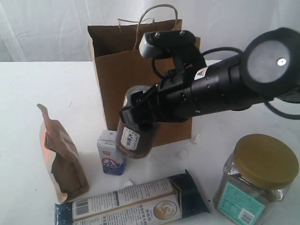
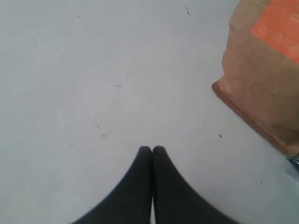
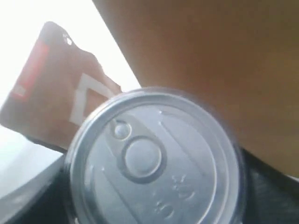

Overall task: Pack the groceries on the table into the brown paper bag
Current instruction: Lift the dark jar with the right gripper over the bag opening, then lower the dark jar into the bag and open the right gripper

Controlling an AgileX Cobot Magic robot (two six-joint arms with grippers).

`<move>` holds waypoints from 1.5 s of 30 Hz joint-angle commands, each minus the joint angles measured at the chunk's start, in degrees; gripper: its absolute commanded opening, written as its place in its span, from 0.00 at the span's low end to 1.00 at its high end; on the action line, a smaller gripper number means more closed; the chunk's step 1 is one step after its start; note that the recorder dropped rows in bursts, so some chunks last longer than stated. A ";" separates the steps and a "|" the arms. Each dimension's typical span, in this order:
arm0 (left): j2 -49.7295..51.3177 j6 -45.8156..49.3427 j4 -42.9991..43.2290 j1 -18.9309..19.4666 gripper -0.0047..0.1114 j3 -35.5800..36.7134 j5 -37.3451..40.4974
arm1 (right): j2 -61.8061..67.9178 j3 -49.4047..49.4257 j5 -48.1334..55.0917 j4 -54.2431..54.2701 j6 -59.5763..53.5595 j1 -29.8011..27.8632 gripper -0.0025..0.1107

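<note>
My right gripper (image 1: 133, 115) is shut on the dark pull-tab jar (image 1: 136, 140), which tilts in front of the brown paper bag (image 1: 117, 70). In the right wrist view the jar's silver lid (image 3: 149, 154) fills the frame, with the bag (image 3: 210, 56) behind it. The brown pouch (image 1: 63, 154) stands to the left. The small white-blue carton (image 1: 110, 157) stands beside the jar. The long blue-white packet (image 1: 136, 204) lies in front. At the right is the gold-lidded clear jar (image 1: 255, 180). My left gripper (image 2: 152, 149) is shut and empty over the table (image 2: 93, 70), near the pouch (image 2: 261, 79). The yellow-grain bottle is out of view.
The bag stands upright and open at the top, its cord handles (image 1: 157, 11) raised. Small white crumpled scraps (image 1: 194, 139) lie near its base. A white curtain (image 1: 47, 28) hangs behind the table. The right arm's black body (image 1: 225, 84) reaches across the bag's front.
</note>
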 commanded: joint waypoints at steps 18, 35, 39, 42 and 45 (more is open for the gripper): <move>-0.22 -0.05 0.49 -0.42 0.04 0.16 1.79 | -4.52 -24.96 0.84 24.35 -14.62 0.00 0.10; -0.22 -0.05 0.49 -0.42 0.04 0.16 1.79 | 11.17 -27.95 -19.47 24.00 -38.27 -0.10 0.10; -0.22 -0.05 0.49 -0.42 0.04 0.16 1.79 | 12.27 -25.25 -19.10 23.63 -38.27 -0.25 0.10; -0.22 -0.05 0.49 -0.42 0.04 0.16 1.79 | 12.16 -22.03 -20.69 21.54 -38.27 -0.25 0.10; -0.22 -0.05 0.49 -0.42 0.04 0.16 1.79 | 12.16 -21.29 -21.79 21.54 -38.27 -0.25 0.10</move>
